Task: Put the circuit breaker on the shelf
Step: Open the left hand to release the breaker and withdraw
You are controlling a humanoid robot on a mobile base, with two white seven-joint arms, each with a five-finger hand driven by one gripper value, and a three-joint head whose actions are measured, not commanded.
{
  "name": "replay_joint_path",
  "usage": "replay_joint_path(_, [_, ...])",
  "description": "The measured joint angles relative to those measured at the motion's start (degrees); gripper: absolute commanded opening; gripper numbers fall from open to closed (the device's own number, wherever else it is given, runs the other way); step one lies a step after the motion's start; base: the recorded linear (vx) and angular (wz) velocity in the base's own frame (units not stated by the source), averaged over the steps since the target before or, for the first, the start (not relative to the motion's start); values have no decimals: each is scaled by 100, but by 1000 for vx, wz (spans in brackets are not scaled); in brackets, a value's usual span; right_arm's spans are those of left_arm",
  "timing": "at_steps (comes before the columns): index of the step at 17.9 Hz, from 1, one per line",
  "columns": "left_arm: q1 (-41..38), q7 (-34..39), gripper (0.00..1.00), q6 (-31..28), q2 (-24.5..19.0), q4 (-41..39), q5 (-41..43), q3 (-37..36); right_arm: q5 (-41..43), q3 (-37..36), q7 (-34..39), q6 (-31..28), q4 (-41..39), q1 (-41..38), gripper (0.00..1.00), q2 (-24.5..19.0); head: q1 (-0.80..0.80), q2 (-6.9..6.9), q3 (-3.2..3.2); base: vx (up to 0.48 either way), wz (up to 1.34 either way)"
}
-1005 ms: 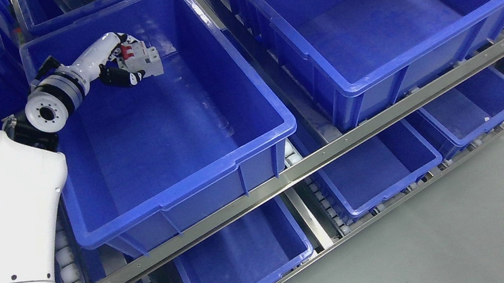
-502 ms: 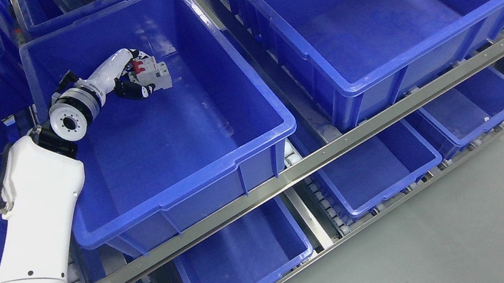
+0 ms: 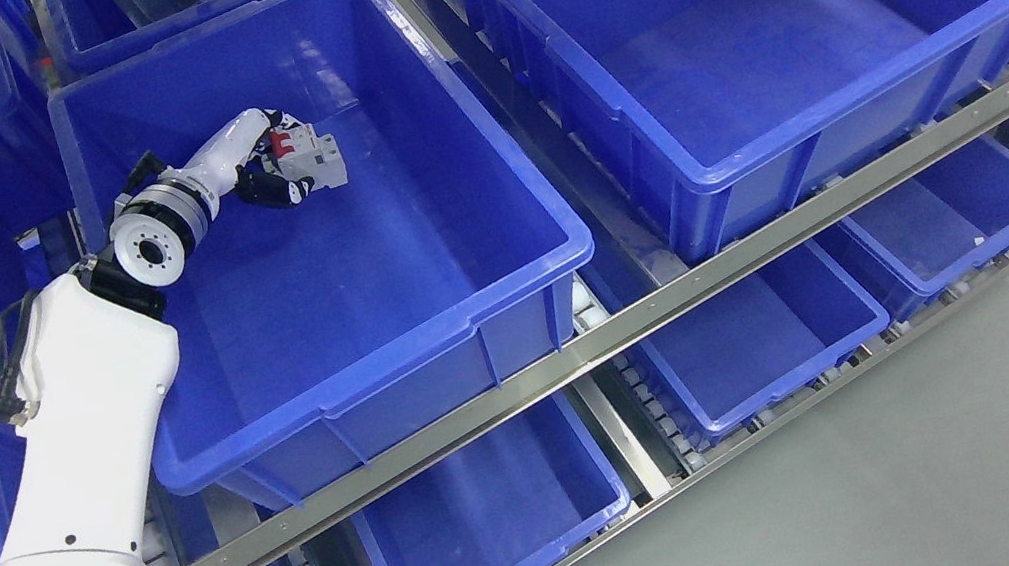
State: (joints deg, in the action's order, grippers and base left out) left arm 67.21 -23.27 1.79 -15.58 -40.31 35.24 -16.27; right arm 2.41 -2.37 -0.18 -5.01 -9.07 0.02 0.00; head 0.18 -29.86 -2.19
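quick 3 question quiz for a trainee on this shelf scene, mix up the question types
1. True or false: the left hand is grasping the circuit breaker.
2. Where is the circuit breaker? A) inside the upper left bin B) inside the upper right bin C) on the floor
3. Fill in: the switch levers on the circuit breaker are coloured ____.

Key
1. True: the fingers are closed around it.
2. A: it is held low inside that bin, near its back; whether it touches the bottom cannot be told.
3. Red.
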Motion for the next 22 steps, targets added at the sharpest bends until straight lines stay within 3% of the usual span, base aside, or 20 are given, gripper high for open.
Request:
replay_joint_path(6, [9,12,55,-50,16,88,1,-12,0,0,0,-5,0,-1,100,0,0,0,0,-11,23])
replay_joint_path(12, [172,348,63,-89,66,141,0,-15,-1,0,2,-4,0,-1,100,0,0,0,0,-16,-5])
replay_joint_path(16, [291,399,86,-97,88,155,-1,-5,-1,0,4,-5,0,0,100,0,0,0,0,-1,-3])
replay_joint_path(19, [442,409,99,-188,103,125,-29,136,-1,0,4,-4,0,-1,100,0,0,0,0,0,0])
replay_joint_path(22, [532,483,100,-324,199,-31,-157,674,-1,0,4,-5,0,0,100,0,0,0,0,0,0])
